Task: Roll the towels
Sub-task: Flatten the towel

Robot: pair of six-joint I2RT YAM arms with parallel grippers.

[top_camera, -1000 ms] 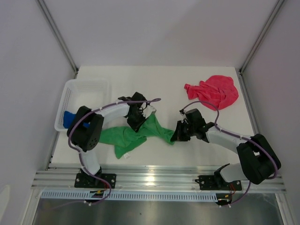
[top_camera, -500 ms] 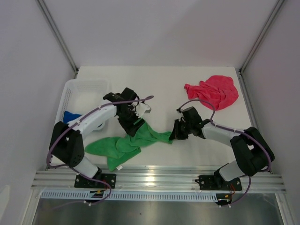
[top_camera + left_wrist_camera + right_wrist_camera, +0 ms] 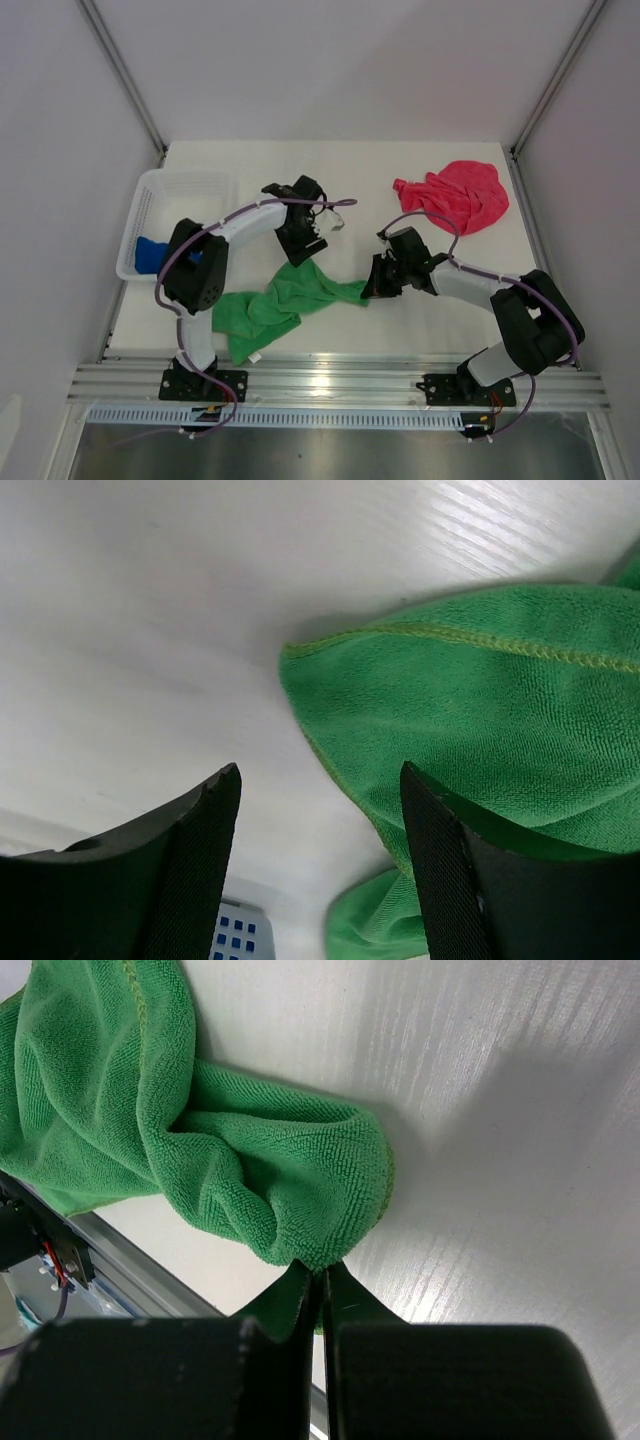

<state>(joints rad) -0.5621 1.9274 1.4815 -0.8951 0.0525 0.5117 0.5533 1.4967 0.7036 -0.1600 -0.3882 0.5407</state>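
A bright green towel (image 3: 275,305) lies crumpled near the front of the table, stretched from left to right. My right gripper (image 3: 370,287) is shut on its right corner, and in the right wrist view the green towel (image 3: 250,1160) bunches right at that gripper's closed tips (image 3: 322,1272). My left gripper (image 3: 303,245) hangs open just behind the towel's upper edge. The left wrist view shows the green towel (image 3: 480,700) beyond the spread gripper (image 3: 318,780), with nothing between the fingers. A pink-red towel (image 3: 455,195) lies crumpled at the back right. A royal blue towel (image 3: 150,250) sits in the basket.
A white mesh basket (image 3: 185,190) stands at the table's left edge, its corner (image 3: 232,936) showing in the left wrist view. The aluminium rail (image 3: 340,380) runs along the near edge. White walls enclose the table on three sides.
My left gripper opened and let go of the green towel, then rose and moved back. The towel's left part stayed on the table. The right gripper kept its hold.
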